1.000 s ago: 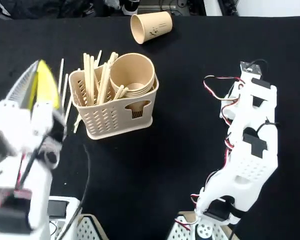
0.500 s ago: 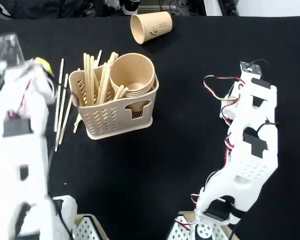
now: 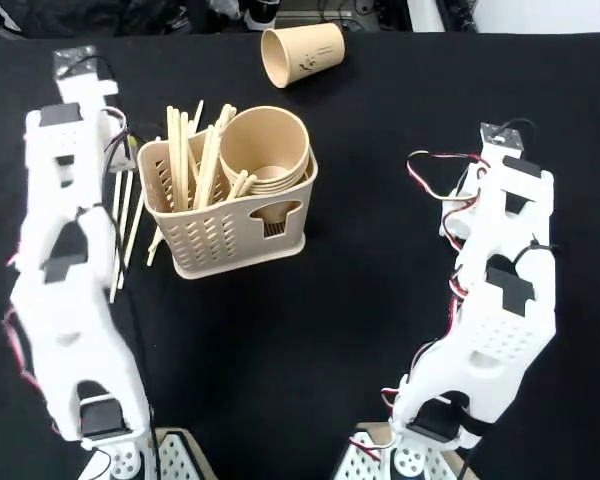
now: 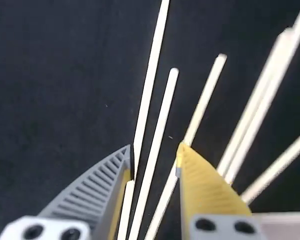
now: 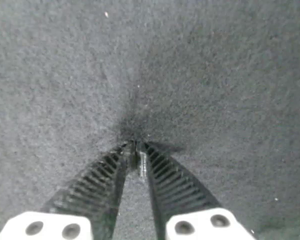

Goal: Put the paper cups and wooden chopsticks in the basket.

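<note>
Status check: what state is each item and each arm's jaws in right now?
Basket: upright, partly filled.
Stacked cups: upright inside basket.
Basket chopsticks: standing inside basket.
Loose cup: on its side, outside basket.
Loose chopsticks: flat on table, beside basket.
Left gripper: jaws open over loose chopsticks.
Right gripper: jaws shut, empty.
</note>
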Controlling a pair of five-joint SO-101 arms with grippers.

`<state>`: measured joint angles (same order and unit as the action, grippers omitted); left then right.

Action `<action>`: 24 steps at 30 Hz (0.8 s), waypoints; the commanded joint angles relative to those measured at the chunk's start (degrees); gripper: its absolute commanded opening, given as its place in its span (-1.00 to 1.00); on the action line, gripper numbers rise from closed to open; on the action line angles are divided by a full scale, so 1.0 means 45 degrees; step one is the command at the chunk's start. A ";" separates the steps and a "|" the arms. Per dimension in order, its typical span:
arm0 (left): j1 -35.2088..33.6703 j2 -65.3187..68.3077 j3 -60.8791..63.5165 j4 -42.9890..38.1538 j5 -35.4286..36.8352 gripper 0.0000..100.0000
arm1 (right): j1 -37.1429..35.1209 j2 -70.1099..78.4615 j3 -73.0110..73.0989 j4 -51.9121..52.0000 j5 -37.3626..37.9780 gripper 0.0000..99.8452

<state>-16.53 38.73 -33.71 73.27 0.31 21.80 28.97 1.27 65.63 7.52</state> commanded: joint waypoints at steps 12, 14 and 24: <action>-0.0733 0.9260 -1.3509 0.5372 -0.1407 -0.70 | 0.0020 -0.0303 0.0049 -0.0039 0.0098 -0.98; -0.0733 0.9358 -1.3451 0.5431 -0.1563 -0.72 | 0.0020 -0.0303 0.0049 -0.0039 0.0098 -0.98; -0.0908 0.7775 -1.3411 0.6193 -0.0488 -0.95 | 0.0020 -0.0303 0.0010 -0.0039 0.0098 -0.98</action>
<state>-19.52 77.93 -94.11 100.18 -5.58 21.80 28.97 1.27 65.63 7.52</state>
